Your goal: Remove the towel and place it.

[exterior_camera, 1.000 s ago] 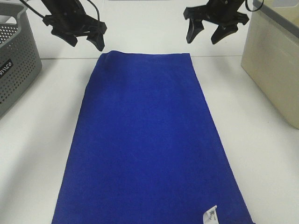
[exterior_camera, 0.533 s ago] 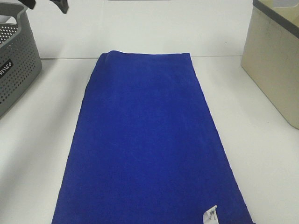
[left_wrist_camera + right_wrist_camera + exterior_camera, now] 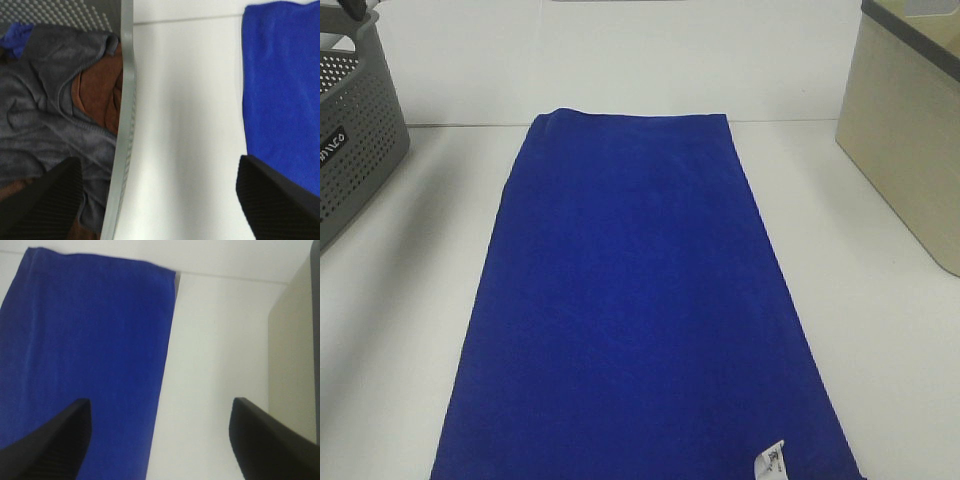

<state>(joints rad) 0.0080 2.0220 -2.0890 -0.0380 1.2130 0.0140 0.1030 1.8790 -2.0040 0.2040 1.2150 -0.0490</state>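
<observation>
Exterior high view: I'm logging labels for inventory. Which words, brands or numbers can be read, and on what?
Grey perforated basket, black label: pale lettering, cut by the frame edge, only partly legible, ending in "CO".
Blue towel, white tag: tiny dark print, too small to read.
Beige bin: no text visible.

Royal-blue towel (image 3: 640,310), white table (image 3: 400,330), perforated grey basket (image 3: 355,150), beige bin (image 3: 905,140).

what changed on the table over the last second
Both arms pulled up and out of the high view: the left gripper now hangs open over the grey basket's rim, the right gripper open beside the beige bin. Nothing was grasped. The towel still lies flat, unmoved.
</observation>
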